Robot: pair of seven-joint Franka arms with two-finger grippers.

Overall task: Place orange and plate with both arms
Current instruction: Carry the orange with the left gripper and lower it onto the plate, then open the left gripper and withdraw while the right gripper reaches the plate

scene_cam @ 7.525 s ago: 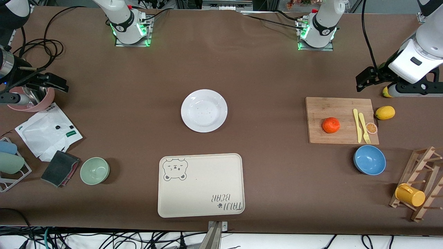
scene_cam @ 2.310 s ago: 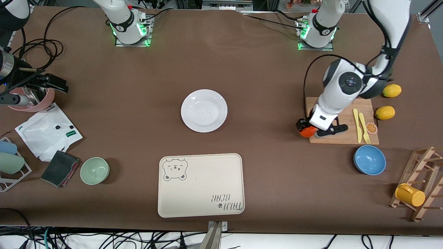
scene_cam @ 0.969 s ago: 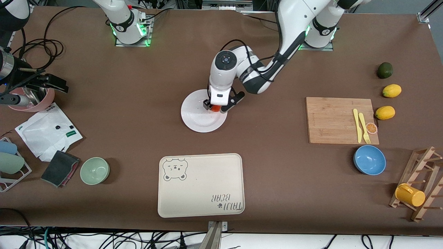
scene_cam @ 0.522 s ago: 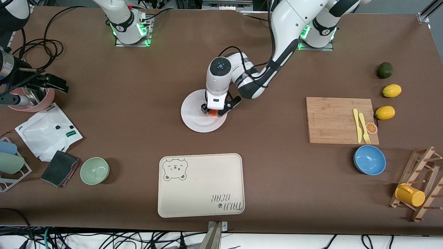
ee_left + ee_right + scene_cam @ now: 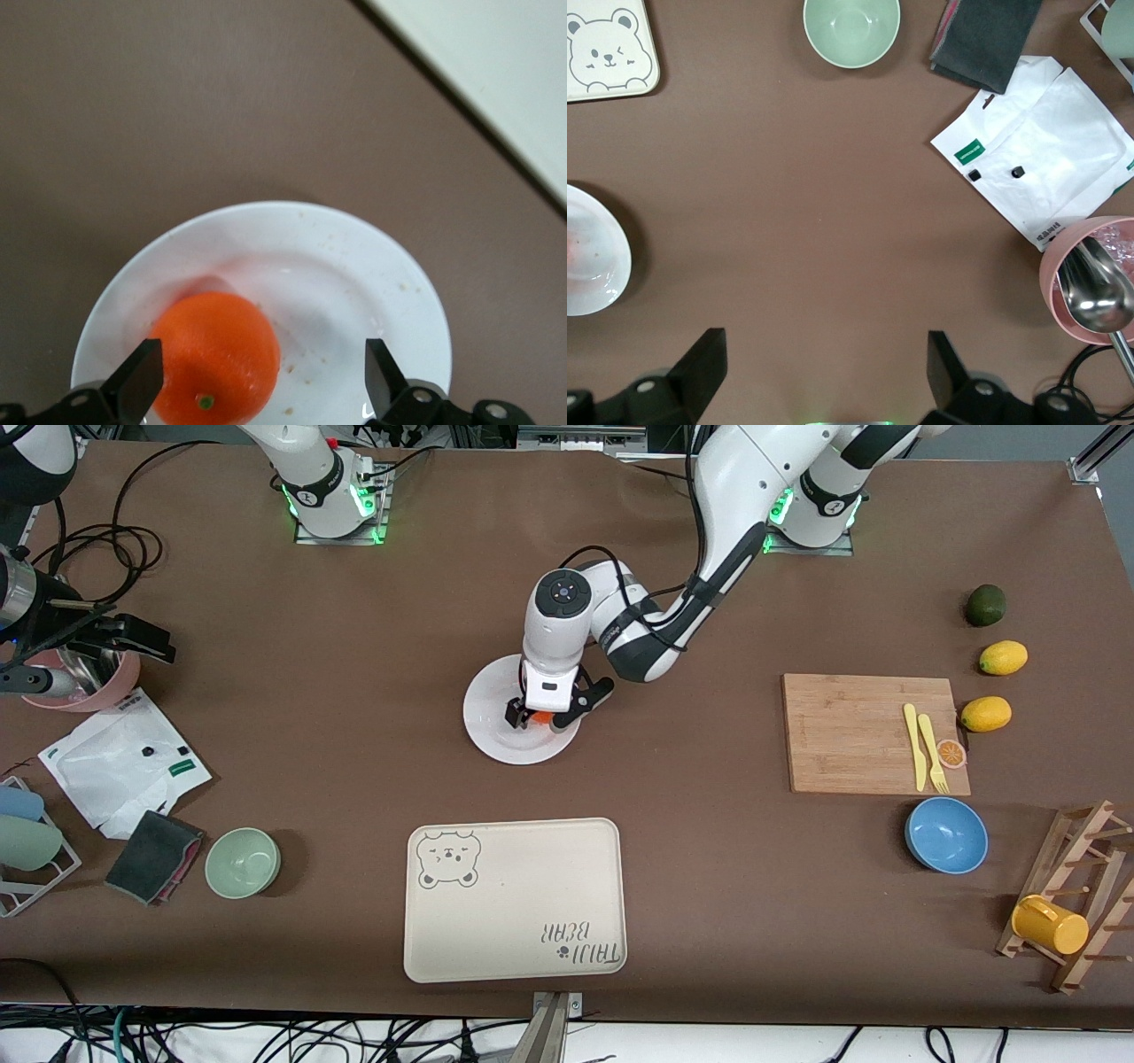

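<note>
A: Sitting on the plate now, the orange lies between the spread fingers of the left gripper, which hangs right over it.

B: Jaws?

A: Wide apart. In the left wrist view the orange rests by one fingertip, clear gap to the other one. Not clamped, I'd say.

B: Where on the plate?

A: Off-centre, toward the rim on the left arm's side. Round fruit, no long axis to mind.

B: Right gripper?

A: The right gripper waits, open and empty, over bare table near the pink cup at the right arm's end. Plate shows at the edge of its view, well apart.

B: Next?

A: Judging by layout, the left goes straight up; the plate then likely goes to the tray, nearer the front camera.
</note>
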